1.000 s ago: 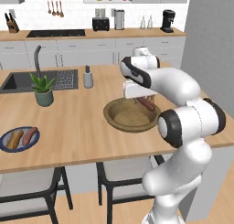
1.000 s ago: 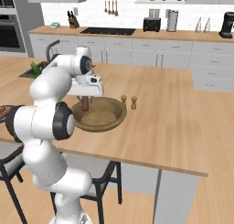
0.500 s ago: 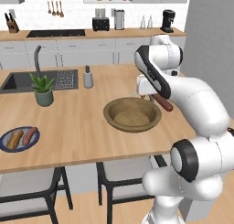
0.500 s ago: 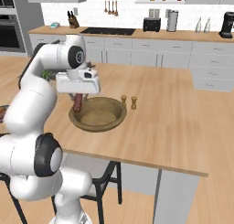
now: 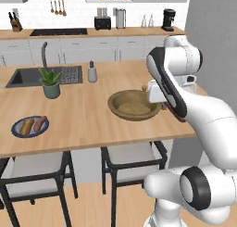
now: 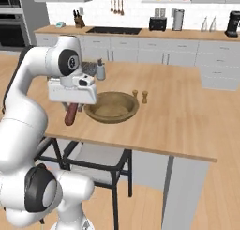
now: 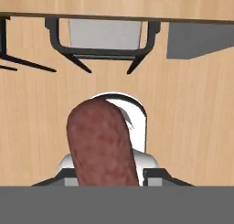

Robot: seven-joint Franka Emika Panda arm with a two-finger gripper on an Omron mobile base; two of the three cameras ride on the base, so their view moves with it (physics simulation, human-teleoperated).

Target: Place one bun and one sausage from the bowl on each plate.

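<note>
No writing is readable; the claw [image 6: 71, 112] grips 1 sausage [image 6: 71, 115].

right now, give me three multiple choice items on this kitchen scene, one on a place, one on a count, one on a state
1. Where does the blue plate lie?
A. on the island near the front edge, away from the bowl
B. inside the sink
C. on the back counter by the toaster

2. How many food pieces lie on that plate?
A. none
B. two
C. five

3. What is the hand doing?
A. open over the sink
B. shut on the sausage
C. pressing the plant pot

Answers: 1 A, the left base view shows it on the wooden top in front of the plant. 2 B, a bun and a sausage lie side by side. 3 B, the sausage hangs from the hand beside the bowl.
</note>
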